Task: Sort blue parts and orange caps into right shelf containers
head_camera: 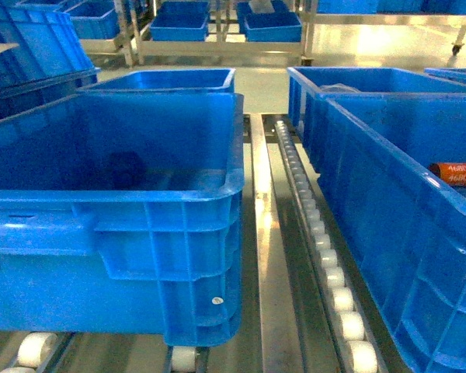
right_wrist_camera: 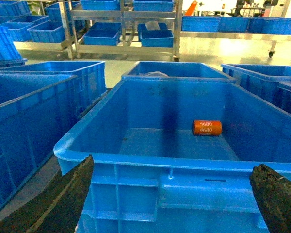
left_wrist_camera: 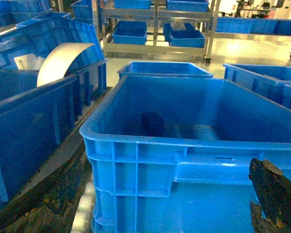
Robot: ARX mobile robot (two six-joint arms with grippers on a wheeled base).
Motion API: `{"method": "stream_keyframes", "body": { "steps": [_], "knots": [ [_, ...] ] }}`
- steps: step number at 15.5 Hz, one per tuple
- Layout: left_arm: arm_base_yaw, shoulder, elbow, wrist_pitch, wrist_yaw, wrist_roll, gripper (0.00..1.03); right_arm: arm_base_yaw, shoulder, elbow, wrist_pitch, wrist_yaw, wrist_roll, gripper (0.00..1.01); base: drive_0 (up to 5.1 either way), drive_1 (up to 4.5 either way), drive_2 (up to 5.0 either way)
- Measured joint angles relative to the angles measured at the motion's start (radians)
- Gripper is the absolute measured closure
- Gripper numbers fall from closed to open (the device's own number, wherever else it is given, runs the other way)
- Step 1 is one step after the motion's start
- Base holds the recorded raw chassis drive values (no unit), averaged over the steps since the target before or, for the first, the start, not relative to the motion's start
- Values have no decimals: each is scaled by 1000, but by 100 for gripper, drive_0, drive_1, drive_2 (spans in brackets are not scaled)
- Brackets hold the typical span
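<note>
Two big bright-blue containers stand side by side on the roller shelf. The left container (head_camera: 171, 194) holds a dark blue part (head_camera: 126, 167) on its floor, which the left wrist view also shows as a dark blue part (left_wrist_camera: 153, 123). The right container (head_camera: 373, 194) holds an orange cap (head_camera: 455, 173) printed 4680, lying on its side as the orange cap (right_wrist_camera: 206, 127). My left gripper (left_wrist_camera: 160, 204) hangs open in front of the left container's near wall (left_wrist_camera: 194, 170). My right gripper (right_wrist_camera: 169, 204) is open before the right container's near wall (right_wrist_camera: 184, 184). Neither gripper shows in the head view.
A line of white rollers (head_camera: 326, 264) and a metal rail (head_camera: 266, 256) run between the two containers. More blue crates (head_camera: 163, 80) stand behind and to the sides. A curved white sheet (left_wrist_camera: 63, 60) sticks out of a crate at the left. Racks (head_camera: 217, 31) with crates stand at the back.
</note>
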Motion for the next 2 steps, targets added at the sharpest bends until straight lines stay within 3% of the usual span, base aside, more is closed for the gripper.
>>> {"method": "stream_keyframes", "body": {
  "steps": [2],
  "knots": [
    [0,0,0,0,0,0,5,0,0,0,0,0,0,3,0,0,0]
  ]
}}
